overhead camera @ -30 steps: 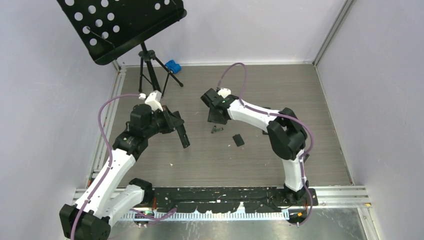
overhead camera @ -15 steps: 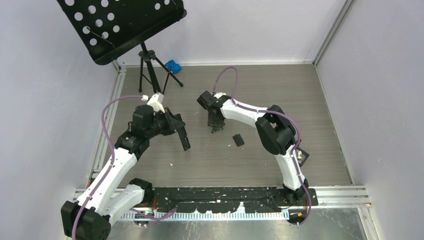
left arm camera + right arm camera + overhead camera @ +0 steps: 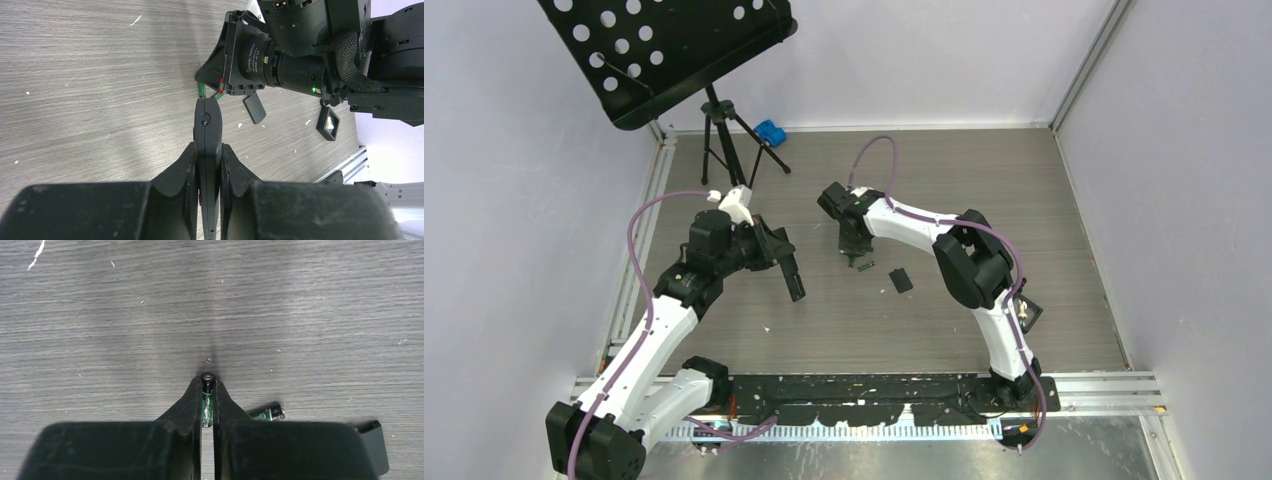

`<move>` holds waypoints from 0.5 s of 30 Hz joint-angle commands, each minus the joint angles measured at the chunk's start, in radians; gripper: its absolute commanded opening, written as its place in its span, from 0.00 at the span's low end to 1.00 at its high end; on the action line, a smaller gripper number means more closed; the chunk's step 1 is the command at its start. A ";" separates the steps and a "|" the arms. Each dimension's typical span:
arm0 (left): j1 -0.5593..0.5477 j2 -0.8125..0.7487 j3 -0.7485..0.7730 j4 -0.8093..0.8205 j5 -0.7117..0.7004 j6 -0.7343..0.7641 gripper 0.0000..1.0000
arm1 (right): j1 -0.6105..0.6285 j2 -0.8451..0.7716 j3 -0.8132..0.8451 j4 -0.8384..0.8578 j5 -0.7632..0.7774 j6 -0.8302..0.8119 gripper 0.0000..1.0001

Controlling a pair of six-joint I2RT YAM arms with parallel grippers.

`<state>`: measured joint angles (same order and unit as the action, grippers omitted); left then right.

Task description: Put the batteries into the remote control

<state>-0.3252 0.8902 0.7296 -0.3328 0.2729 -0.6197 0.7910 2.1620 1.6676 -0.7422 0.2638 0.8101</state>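
While left gripper point(image 3: 208, 152) clamps black remote point(image 3: 207, 117), right gripper point(image 3: 207, 386) pinches green battery point(image 3: 207, 407); second green battery point(image 3: 266, 414) lies nearby, label too blurry

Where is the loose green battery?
Right wrist view: the loose green battery lies on the table, just right of the right end effector, near the black cover.

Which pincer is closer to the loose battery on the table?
Right. The right pincer, gripping another battery, hangs just beside the loose battery; the left pincer, clamping the remote, stands well apart.
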 commanded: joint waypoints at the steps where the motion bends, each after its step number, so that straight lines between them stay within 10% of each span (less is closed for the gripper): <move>1: 0.001 -0.011 0.004 0.055 0.018 0.005 0.00 | 0.004 -0.003 0.041 0.002 0.010 -0.027 0.02; 15: 0.002 -0.001 0.006 0.123 0.154 -0.019 0.00 | 0.011 -0.472 -0.270 0.338 -0.023 -0.149 0.00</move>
<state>-0.3252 0.8909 0.7296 -0.3134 0.3355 -0.6247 0.7914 1.8870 1.4651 -0.5491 0.2546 0.7082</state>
